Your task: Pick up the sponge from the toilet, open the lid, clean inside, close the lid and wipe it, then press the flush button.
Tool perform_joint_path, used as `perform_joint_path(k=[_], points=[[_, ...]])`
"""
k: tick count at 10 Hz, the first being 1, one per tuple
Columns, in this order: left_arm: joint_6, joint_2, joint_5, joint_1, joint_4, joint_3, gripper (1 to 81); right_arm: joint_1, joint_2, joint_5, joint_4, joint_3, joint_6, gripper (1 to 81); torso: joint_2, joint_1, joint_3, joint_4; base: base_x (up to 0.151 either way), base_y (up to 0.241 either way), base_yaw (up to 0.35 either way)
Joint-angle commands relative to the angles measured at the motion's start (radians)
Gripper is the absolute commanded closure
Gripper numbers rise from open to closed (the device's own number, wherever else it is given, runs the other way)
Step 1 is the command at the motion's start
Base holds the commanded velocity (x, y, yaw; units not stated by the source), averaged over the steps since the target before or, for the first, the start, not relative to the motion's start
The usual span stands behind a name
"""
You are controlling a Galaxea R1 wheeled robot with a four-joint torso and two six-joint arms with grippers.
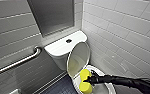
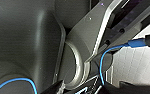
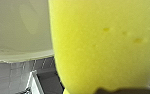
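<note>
The white toilet (image 1: 63, 47) stands in the corner, its lid (image 1: 78, 58) raised and leaning back against the tank. The dark flush button (image 1: 68, 40) sits on the tank cover. My right arm reaches in from the right, and my right gripper (image 1: 90, 80) is shut on the yellow sponge (image 1: 85, 75), pinching its middle so it bulges on either side. The sponge hangs over the bowl's left rim (image 1: 108, 87), just below the raised lid. In the right wrist view the sponge (image 3: 103, 45) looms large beside a white glossy toilet surface (image 3: 18, 30).
A steel grab bar (image 1: 18, 62) runs along the grey tiled left wall. White tiles cover the right wall (image 1: 126, 37), close beside the toilet. Dark floor (image 1: 58, 87) lies left of the bowl. A dark panel (image 1: 53, 15) hangs above the tank.
</note>
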Motion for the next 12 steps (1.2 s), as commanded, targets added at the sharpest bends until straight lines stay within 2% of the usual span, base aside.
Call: perform_joint_path(k=[1, 2, 3, 4, 5, 6, 8, 10, 12], points=[[0.002, -0.011, 0.012, 0.026, -0.002, 0.012, 1.0, 0.163, 0.105, -0.075, 0.000, -0.116, 0.023, 81.1, 0.000, 0.000, 0.000, 0.029, 0.000, 0.000, 0.000], [0.002, -0.008, 0.011, 0.026, -0.007, 0.006, 1.0, 0.162, 0.120, -0.075, 0.001, -0.136, 0.023, 81.1, 0.000, 0.000, 0.000, 0.049, 0.000, 0.000, 0.000], [0.002, -0.008, 0.011, 0.026, -0.007, 0.006, 1.0, 0.160, 0.124, -0.074, 0.007, -0.144, 0.023, 81.1, 0.000, 0.000, 0.000, 0.049, 0.000, 0.000, 0.000], [0.002, -0.008, 0.011, 0.026, -0.007, 0.006, 1.0, 0.154, 0.124, -0.068, 0.015, -0.156, 0.029, 81.1, 0.000, 0.000, 0.000, 0.029, 0.000, 0.000, 0.000], [0.002, -0.008, 0.011, 0.026, -0.007, 0.006, 1.0, 0.144, 0.134, -0.058, 0.020, -0.178, 0.072, 81.1, 0.000, 0.000, 0.000, 0.044, 0.000, 0.000, 0.000], [0.002, -0.008, 0.011, 0.027, -0.007, 0.006, 1.0, 0.125, 0.151, -0.051, 0.015, -0.199, 0.112, 81.1, 0.000, 0.000, 0.000, 0.046, 0.000, 0.000, 0.000], [0.002, -0.010, 0.011, 0.030, -0.007, 0.006, 1.0, 0.067, 0.197, 0.035, 0.013, -0.291, 0.198, 81.1, 0.000, 0.000, 0.000, 0.046, 0.000, 0.000, 0.000], [0.002, -0.011, 0.011, 0.036, -0.007, 0.003, 1.0, 0.006, 0.249, 0.064, 0.012, -0.403, 0.195, 81.1, 0.000, 0.000, 0.000, 0.046, 0.000, 0.000, 0.000], [0.002, -0.007, 0.011, 0.038, -0.007, -0.005, 1.0, -0.043, 0.243, 0.081, 0.013, -0.422, 0.193, 81.1, 0.000, 0.000, 0.000, 0.046, 0.000, 0.000, 0.000]])
